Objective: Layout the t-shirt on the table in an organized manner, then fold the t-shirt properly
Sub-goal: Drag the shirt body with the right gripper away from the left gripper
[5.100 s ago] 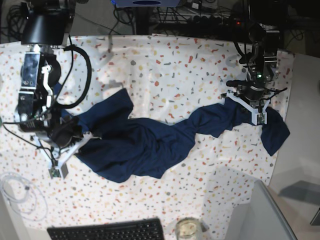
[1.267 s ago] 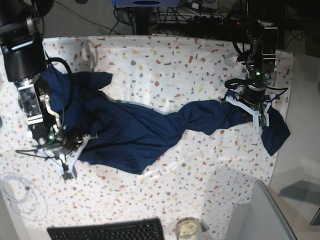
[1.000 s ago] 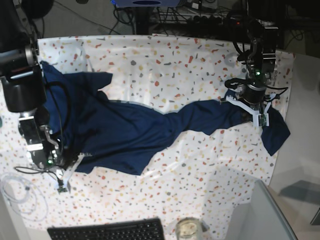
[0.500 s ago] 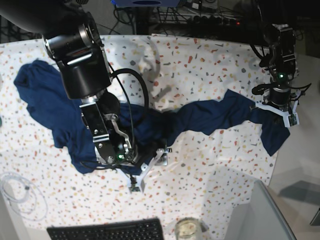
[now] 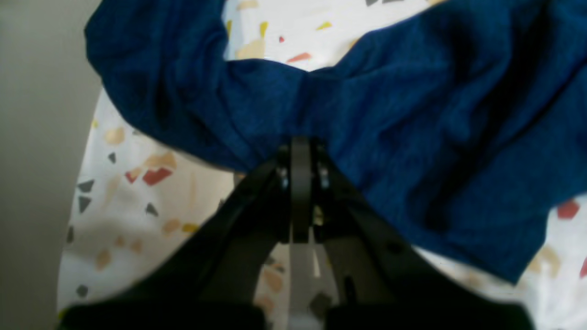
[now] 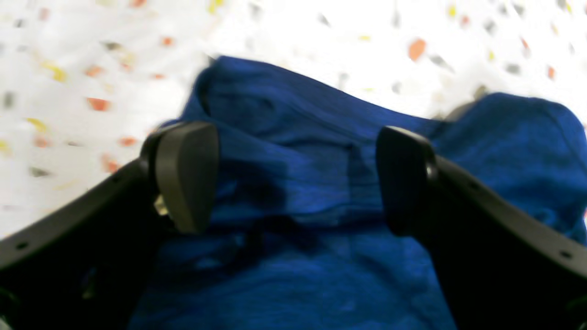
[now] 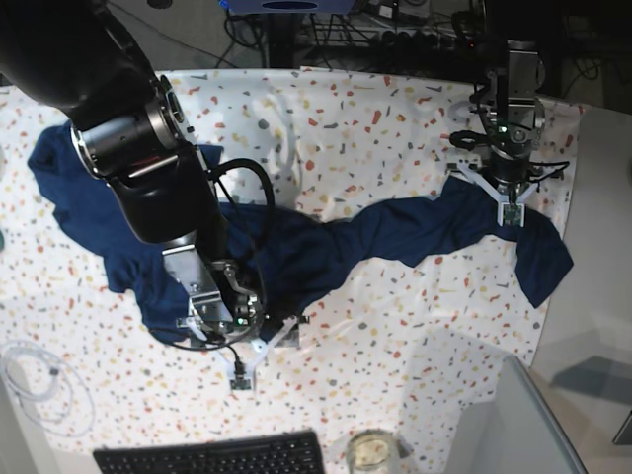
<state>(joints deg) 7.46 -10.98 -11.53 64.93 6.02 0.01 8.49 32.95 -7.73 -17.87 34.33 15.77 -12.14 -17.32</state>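
The dark navy t-shirt [image 7: 326, 237] lies crumpled in a long band across the speckled white table [image 7: 375, 118], from the far left to the right edge. My left gripper [image 7: 502, 195] is shut and empty over the t-shirt near its right end. In the left wrist view the closed fingertips [image 5: 300, 151] are over the t-shirt [image 5: 412, 114]. My right gripper [image 7: 267, 338] is at the shirt's front edge near the middle. In the right wrist view it is open [image 6: 293, 178], with the t-shirt [image 6: 321, 137] between and below the pads, gripping nothing.
A black keyboard [image 7: 212, 456], a glass jar [image 7: 370, 452] and a grey panel [image 7: 523, 425] sit along the front edge. A white cable [image 7: 35, 380] lies at the front left. A plain grey surface [image 5: 36, 137] borders the table beside my left gripper.
My right arm has swung from the table's left side to the shirt's front edge near the middle, leaving the shirt's left part spread out. My left gripper has shifted slightly, shut and empty.
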